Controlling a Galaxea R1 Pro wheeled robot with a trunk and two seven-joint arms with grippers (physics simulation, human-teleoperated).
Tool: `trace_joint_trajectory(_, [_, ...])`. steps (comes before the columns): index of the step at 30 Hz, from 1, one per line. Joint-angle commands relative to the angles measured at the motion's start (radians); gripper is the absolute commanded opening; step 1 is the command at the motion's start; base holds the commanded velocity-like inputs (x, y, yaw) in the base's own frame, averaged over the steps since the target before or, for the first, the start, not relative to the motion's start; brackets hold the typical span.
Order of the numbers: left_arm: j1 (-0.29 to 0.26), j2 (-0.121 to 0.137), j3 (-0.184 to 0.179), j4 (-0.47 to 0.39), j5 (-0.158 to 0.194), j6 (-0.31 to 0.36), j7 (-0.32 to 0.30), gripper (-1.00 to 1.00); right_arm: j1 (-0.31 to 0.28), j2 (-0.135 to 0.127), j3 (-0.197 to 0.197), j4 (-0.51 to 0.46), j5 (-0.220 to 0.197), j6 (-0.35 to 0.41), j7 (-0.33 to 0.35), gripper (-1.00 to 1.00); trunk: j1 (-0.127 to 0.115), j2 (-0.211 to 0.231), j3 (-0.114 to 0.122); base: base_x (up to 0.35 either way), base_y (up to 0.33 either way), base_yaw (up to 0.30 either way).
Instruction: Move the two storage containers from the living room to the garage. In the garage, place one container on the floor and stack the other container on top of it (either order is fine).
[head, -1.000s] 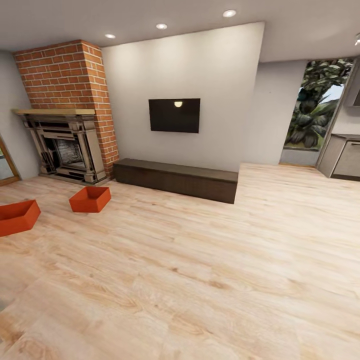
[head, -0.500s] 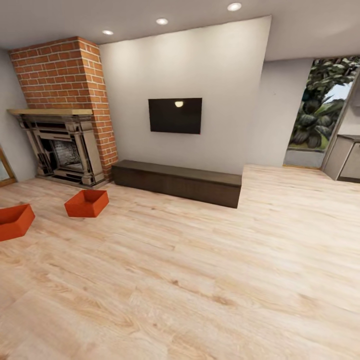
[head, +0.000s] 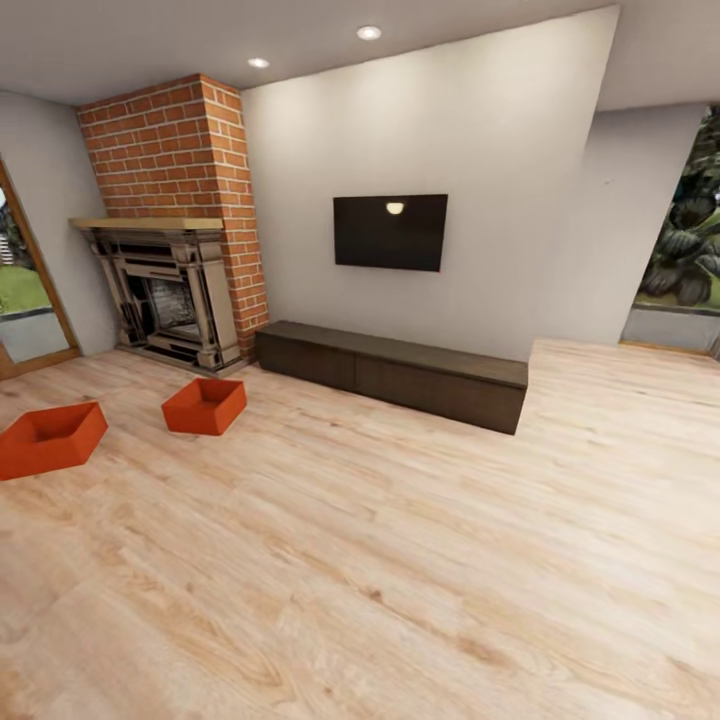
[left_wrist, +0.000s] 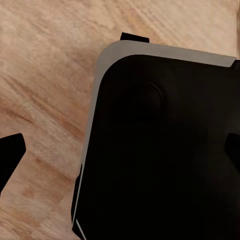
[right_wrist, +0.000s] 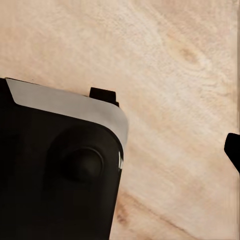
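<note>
Storage containers (head: 52, 438) (head: 205, 405) sit apart on wood floor (head: 400, 560); neither end effector holds anything.

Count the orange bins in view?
2. One orange bin sits on the wood floor before the fireplace; the other bin at the view's left edge.

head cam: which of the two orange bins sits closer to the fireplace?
The smaller-looking storage container, lying on the wood floor just in front of the fireplace. The other storage container sits farther out, near the picture's left edge, apart from it.
</note>
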Motion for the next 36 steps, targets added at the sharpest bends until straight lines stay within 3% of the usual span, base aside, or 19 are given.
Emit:
trace_joint_trajectory(1, [0.000, 0.000, 0.002, 0.000, 0.004, -0.002, 0.001, 1.00, -0.001, 0.000, 0.008, 0.002, -0.008, -0.005, 0.000, 1.00, 0.001, 0.000, -0.001, 0.323, 0.000, 0.030])
trace_joint_trajectory(17, [0.000, 0.000, 0.002, 0.000, 0.004, -0.002, 0.001, 1.00, -0.001, 0.002, 0.008, 0.002, -0.008, -0.005, 0.000, 1.00, 0.001, 0.000, -0.001, 0.323, 0.000, 0.008])
trace_joint_trajectory(27, [0.000, 0.000, 0.001, 0.000, 0.004, -0.002, 0.001, 1.00, -0.001, 0.002, 0.008, 0.002, -0.008, -0.005, 0.000, 1.00, 0.001, 0.000, -0.001, 0.323, 0.000, 0.230])
trace_joint_trajectory(36, [0.000, 0.000, 0.002, 0.000, 0.004, -0.002, 0.001, 1.00, -0.001, 0.000, 0.008, 0.002, -0.008, -0.005, 0.000, 1.00, 0.001, 0.000, -0.001, 0.323, 0.000, 0.043])
